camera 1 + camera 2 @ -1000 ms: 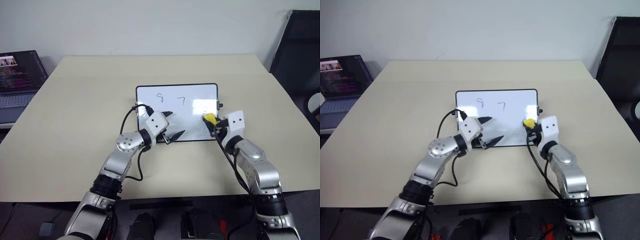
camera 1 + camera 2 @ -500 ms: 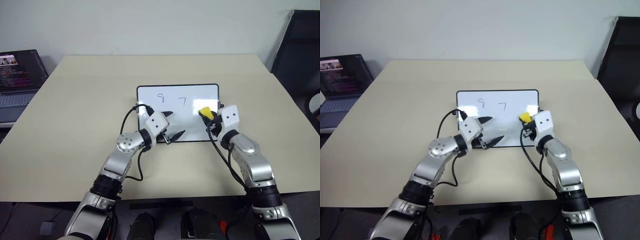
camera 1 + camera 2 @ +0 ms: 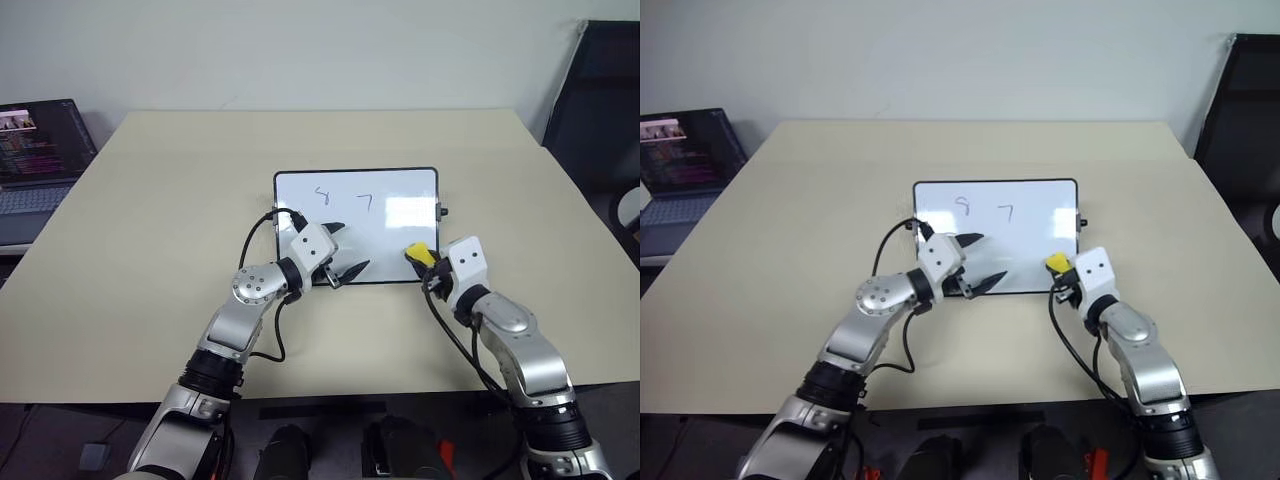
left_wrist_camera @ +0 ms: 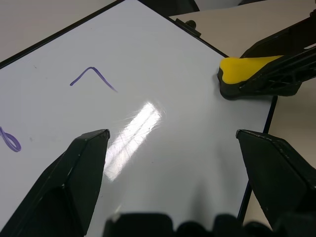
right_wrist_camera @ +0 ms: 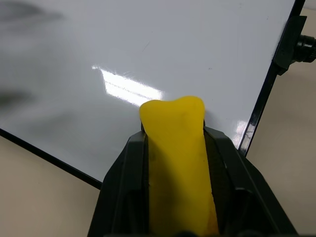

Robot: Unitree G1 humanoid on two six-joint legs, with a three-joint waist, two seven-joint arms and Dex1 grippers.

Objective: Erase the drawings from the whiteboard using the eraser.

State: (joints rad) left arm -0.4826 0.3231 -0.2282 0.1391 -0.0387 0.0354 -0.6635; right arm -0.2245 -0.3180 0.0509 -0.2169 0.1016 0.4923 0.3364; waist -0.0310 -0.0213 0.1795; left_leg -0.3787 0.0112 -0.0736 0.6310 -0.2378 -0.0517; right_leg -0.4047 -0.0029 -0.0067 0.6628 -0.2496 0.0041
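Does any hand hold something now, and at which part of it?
The right hand holds the small yellow block eraser by its two long sides, its front end sticking out. The left hand is open and holds nothing.

Pale beige tabletop (image 3: 150, 230) stood against a white wall, a black-framed whiteboard (image 3: 390, 240) lay flat near its middle, long sides parallel to the front edge, two small dark drawings (image 3: 340, 198) showed on its far half
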